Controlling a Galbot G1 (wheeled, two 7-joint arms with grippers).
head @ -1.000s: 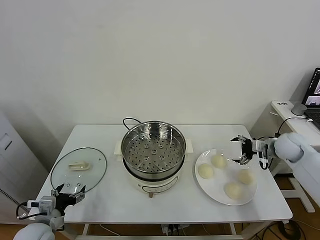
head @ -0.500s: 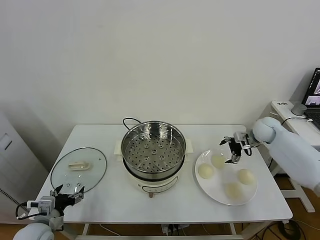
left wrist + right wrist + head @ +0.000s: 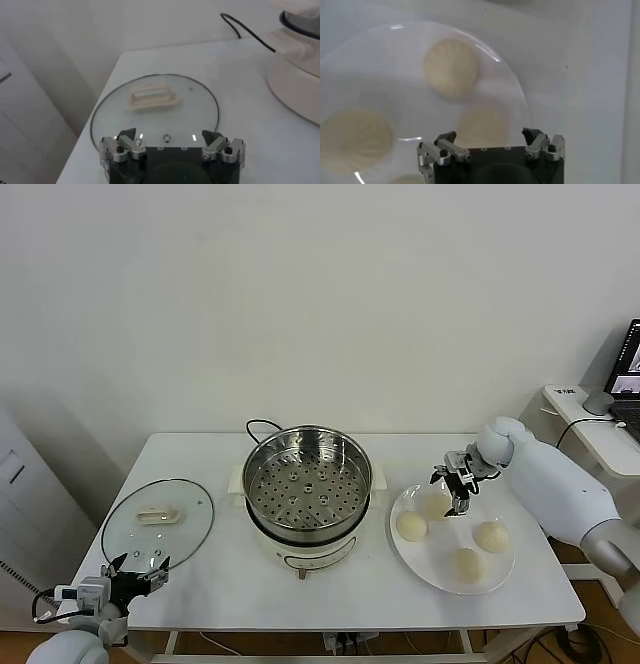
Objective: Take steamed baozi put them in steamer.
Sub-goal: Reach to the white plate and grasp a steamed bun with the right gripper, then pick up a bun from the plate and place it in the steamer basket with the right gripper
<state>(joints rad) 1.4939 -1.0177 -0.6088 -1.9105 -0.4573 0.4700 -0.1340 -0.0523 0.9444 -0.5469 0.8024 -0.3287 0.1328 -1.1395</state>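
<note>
Head view: right gripper (image 3: 451, 485), jaws open, hovers over the bun (image 3: 434, 505) at the plate's (image 3: 432, 569) back edge; left gripper (image 3: 133, 573) open, parked.

Glass lid (image 3: 157, 522) flat on white table (image 3: 230, 594), plate (image 3: 432, 569) opposite.

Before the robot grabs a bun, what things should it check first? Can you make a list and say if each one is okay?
1. Right gripper above a steamed baozi: ok.
2. Its jaws are apart: ok.
3. All four buns sit on the plate: ok.
4. Steamer uncovered, nothing inside: ok.
5. Glass lid lies apart from the steamer: ok.
6. Left gripper waits by the table's near edge, out of the way: ok.
</note>
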